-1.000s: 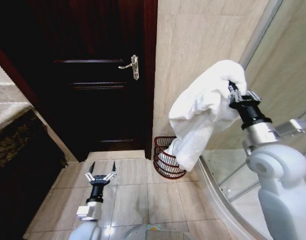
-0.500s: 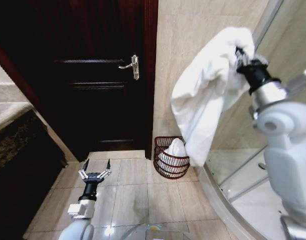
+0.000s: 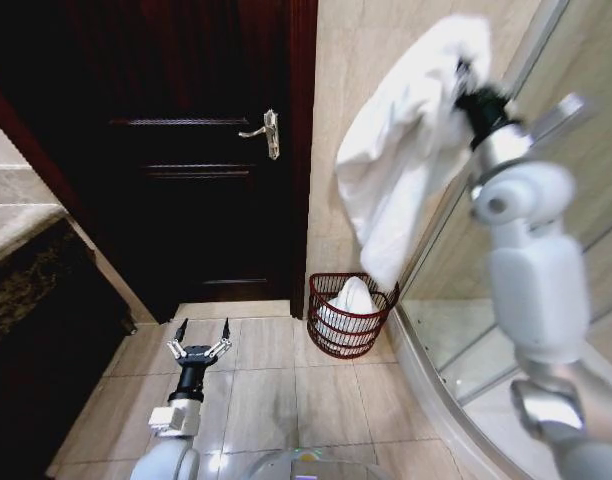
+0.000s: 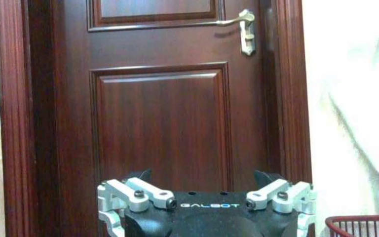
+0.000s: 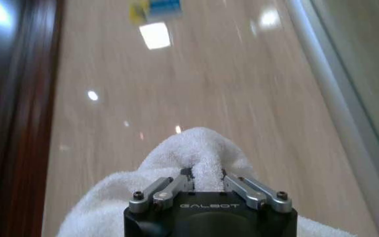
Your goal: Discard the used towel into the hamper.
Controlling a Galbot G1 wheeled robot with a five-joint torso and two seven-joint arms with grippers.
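A: Where is the towel (image 3: 406,150)?

B: High on the right, hanging long and near-vertical, its lower tip just above the hamper (image 3: 348,316) on the floor by the wall. The right claw (image 3: 466,85) is clenched on its top fold.

A: What might go wrong?

B: Dropped from that height, it could drape over the rim. The left claw (image 3: 199,342) hangs low, fingers spread.

light: bright on the tiled wall (image 3: 386,120), pretty dim around the dark door (image 3: 196,150) | glare: lamp spots on the glossy floor (image 3: 286,400) | blur: right wrist view smeared | distortion: head view bends at the edges
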